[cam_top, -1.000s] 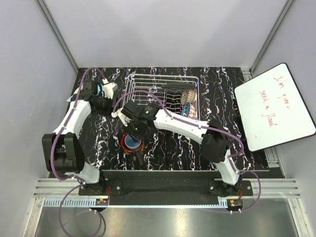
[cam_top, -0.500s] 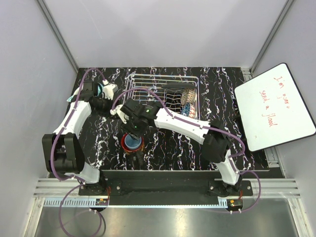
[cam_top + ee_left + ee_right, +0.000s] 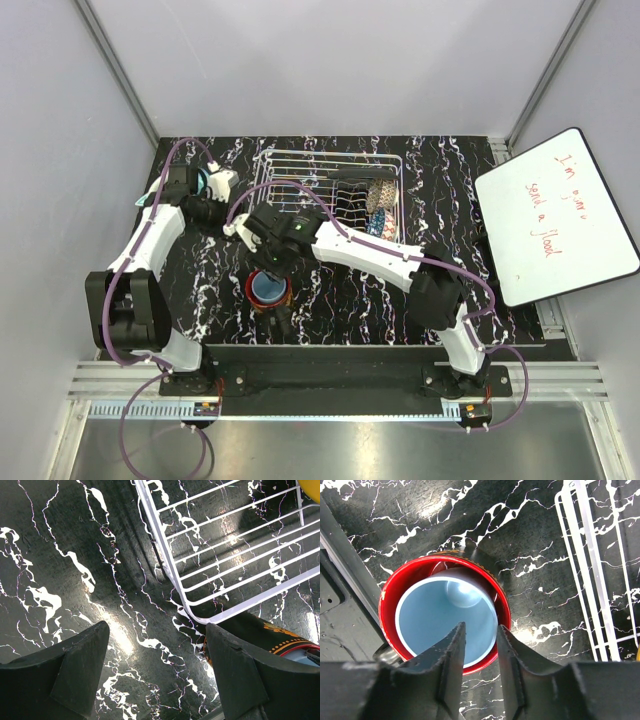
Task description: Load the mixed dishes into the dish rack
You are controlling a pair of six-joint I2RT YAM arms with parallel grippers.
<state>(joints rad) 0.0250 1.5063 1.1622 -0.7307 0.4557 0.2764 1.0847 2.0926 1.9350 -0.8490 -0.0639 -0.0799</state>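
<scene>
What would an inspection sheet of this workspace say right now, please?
Surface: table, black with white veining.
Job's things: light blue cup nested inside dark mug, standing on the table beside the dish rack; gold bowl in the rack.
Clutter: nothing seen.
Grippers: left gripper open and empty above the table; right gripper over the cup's rim, jaws narrowly apart, grip unclear.
Cables: purple cables run along both arms.
Surroundings: whiteboard with red writing at right; grey walls.
</scene>
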